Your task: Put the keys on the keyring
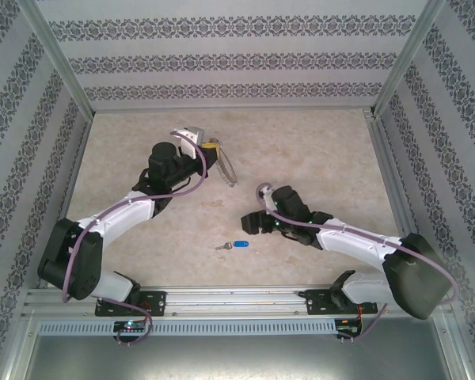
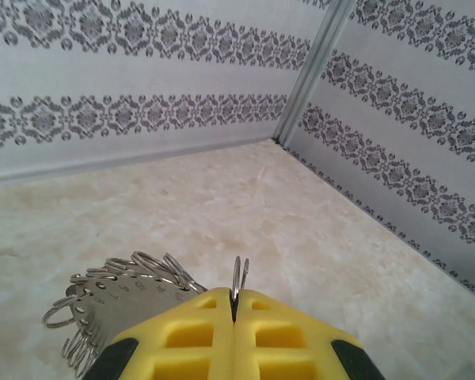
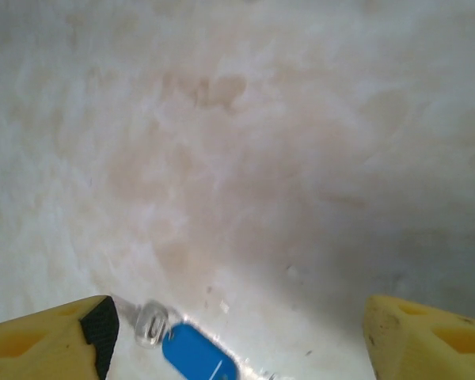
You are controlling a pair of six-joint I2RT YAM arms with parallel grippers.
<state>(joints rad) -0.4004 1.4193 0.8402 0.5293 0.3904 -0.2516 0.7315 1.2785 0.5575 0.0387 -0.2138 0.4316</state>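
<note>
Left end effector [image 2: 233, 305] clamped, right end effector [image 3: 237, 336] spread

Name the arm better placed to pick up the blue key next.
Right. The right fingers stand open with the key lying on the table near them; the left fingers are shut on the keyring, farther from the key.

We see the key [image 1: 236, 245] on the table [image 1: 324, 150], front centre, just before the right gripper [image 1: 252, 222]. The keyring [image 1: 226, 169] is further back and left, in the left gripper [image 1: 211, 147].
</note>
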